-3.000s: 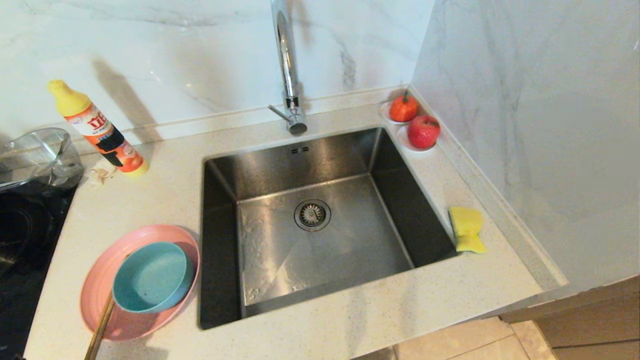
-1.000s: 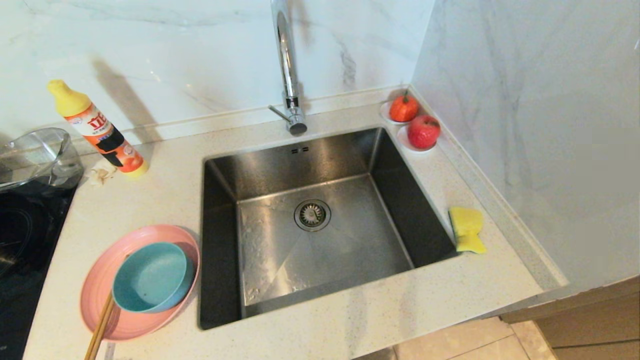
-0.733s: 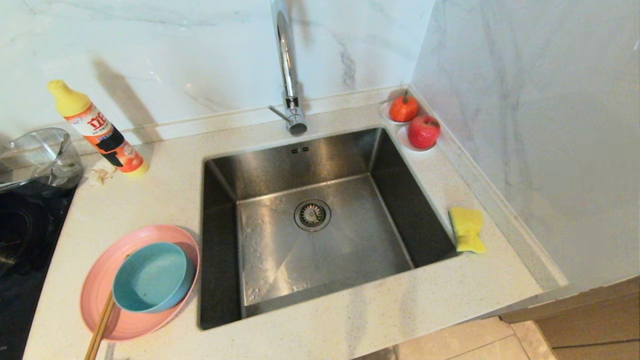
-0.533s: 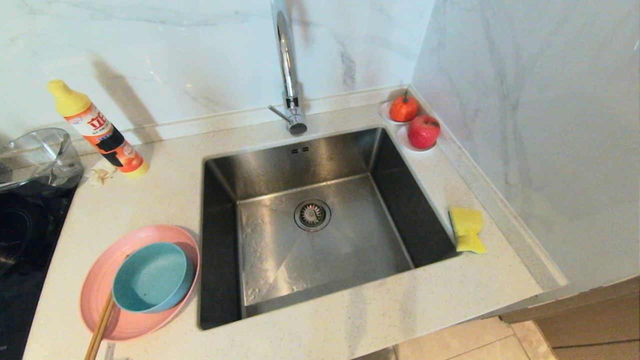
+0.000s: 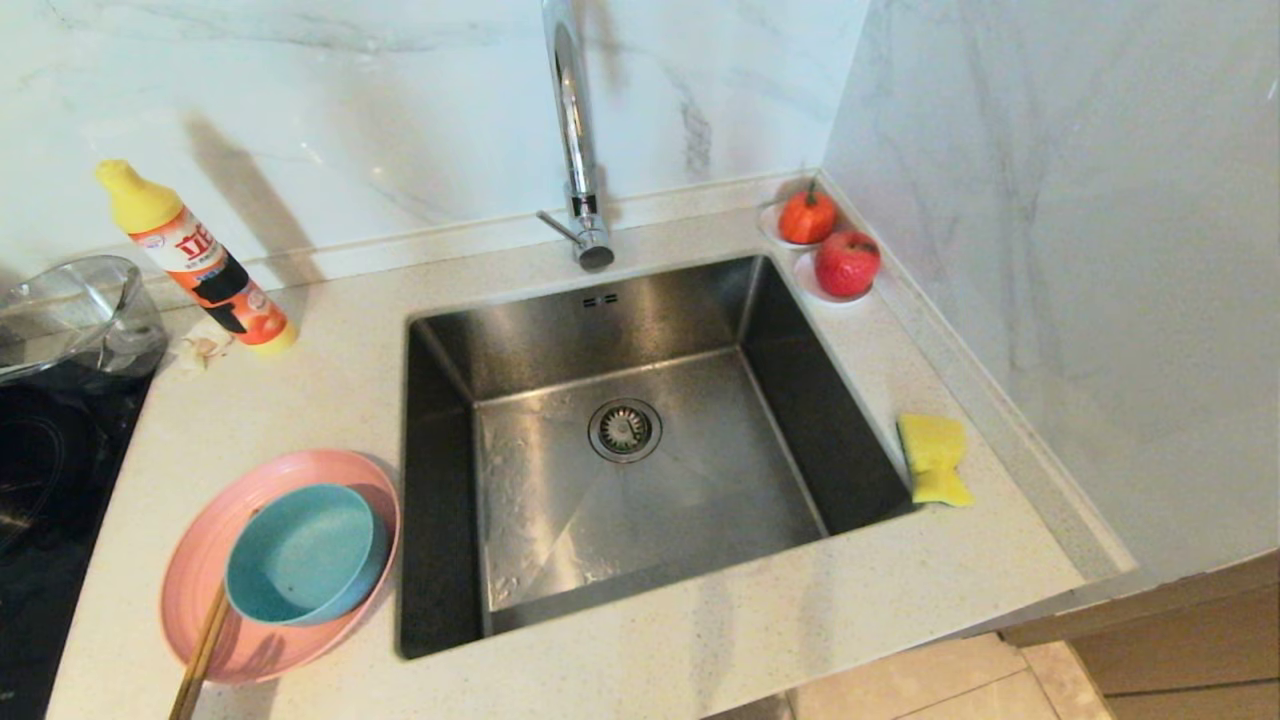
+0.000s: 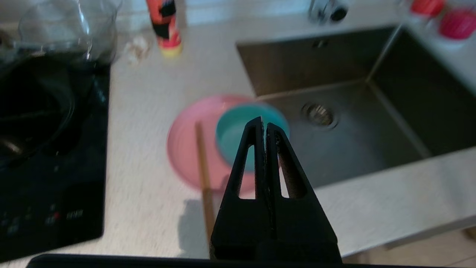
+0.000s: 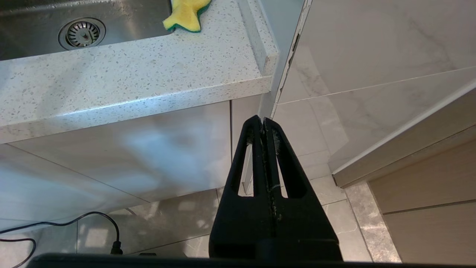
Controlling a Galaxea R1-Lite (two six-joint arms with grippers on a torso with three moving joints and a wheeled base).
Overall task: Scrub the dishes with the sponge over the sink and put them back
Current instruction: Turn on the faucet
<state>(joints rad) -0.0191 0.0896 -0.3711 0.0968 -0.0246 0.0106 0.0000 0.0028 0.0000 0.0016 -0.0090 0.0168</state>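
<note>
A teal-blue bowl (image 5: 300, 553) rests inside a pink plate (image 5: 205, 560) on the counter left of the steel sink (image 5: 620, 560). The yellow sponge (image 5: 934, 458) lies on the counter at the sink's right rim and also shows in the right wrist view (image 7: 186, 15). My left gripper (image 6: 264, 124) is shut and empty, raised above the counter's front edge, with the bowl (image 6: 238, 128) and plate (image 6: 184, 149) beyond its tips. My right gripper (image 7: 263, 124) is shut and empty, raised just beyond the counter's front-right edge, above counter height. Neither gripper shows in the head view.
Wooden chopsticks (image 5: 205, 650) lean across the plate's near rim. A detergent bottle (image 5: 195, 258), a glass bowl (image 5: 75, 315) and a black hob (image 5: 50, 470) stand at the left. The chrome tap (image 5: 575, 130) rises behind the sink; two red fruits (image 5: 830, 245) sit at the back right.
A shadow has spread over the plate's near rim and the counter in front of it. The dishes, sponge and chopsticks have stayed where they were.
</note>
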